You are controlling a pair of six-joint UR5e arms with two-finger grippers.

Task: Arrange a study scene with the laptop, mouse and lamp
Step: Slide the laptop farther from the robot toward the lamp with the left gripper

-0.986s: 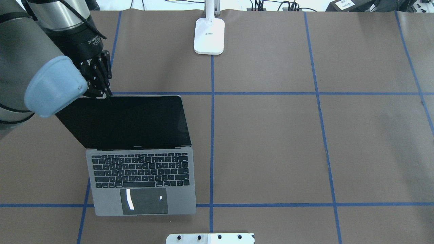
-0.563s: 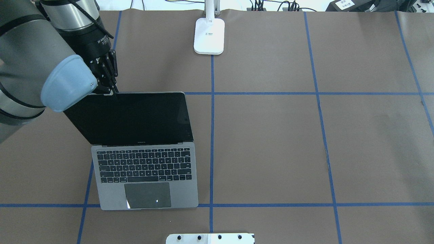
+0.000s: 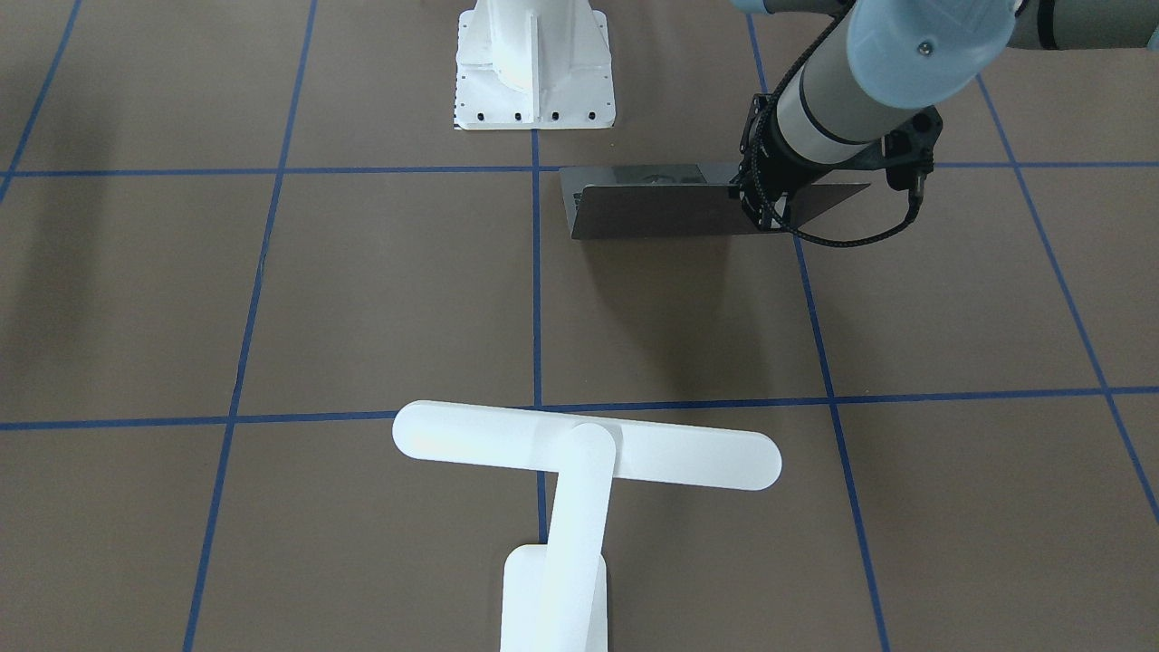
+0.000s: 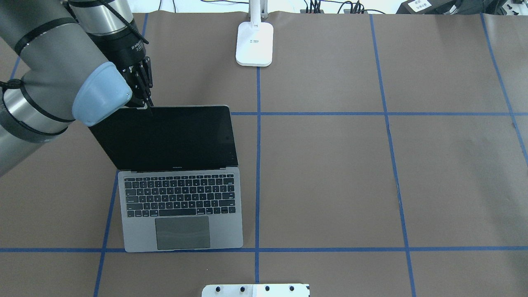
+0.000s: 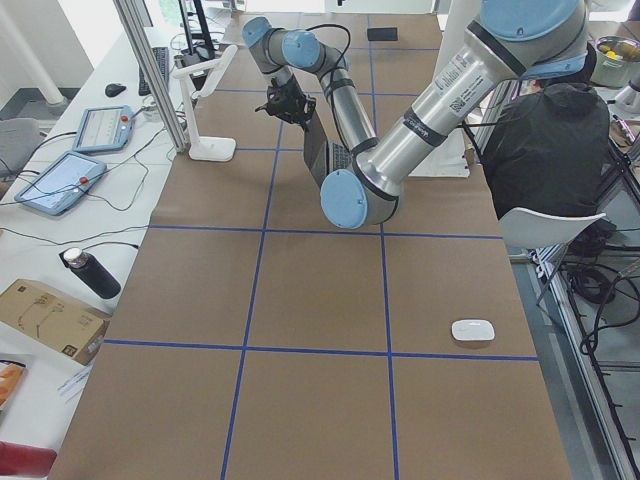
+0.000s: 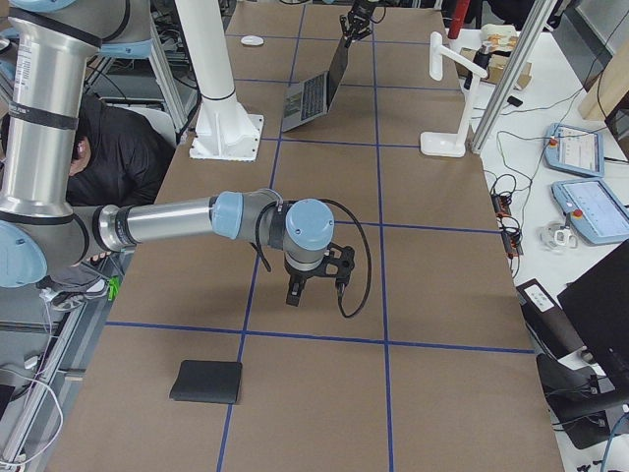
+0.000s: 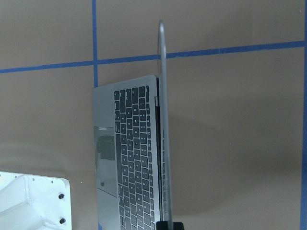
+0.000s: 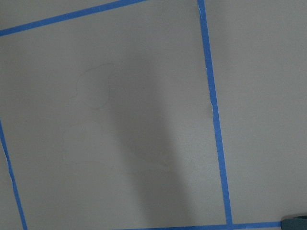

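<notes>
As left jaws pinch the laptop (image 4: 181,206), the lamp (image 4: 254,43) stands apart.

No text readable, tiny print on laptop (image 4: 178,181) bezel under its screen, white lettering on left arm (image 4: 119,39) collar above the laptop, grey marks on lamp (image 4: 254,43) base, all illegible

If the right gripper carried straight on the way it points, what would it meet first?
The right gripper points roughly straight down, so it would probably meet the bare table covering first; its wrist view shows brown paper and blue tape lines beneath, with a dark object's edge only in the bottom right corner.
</notes>
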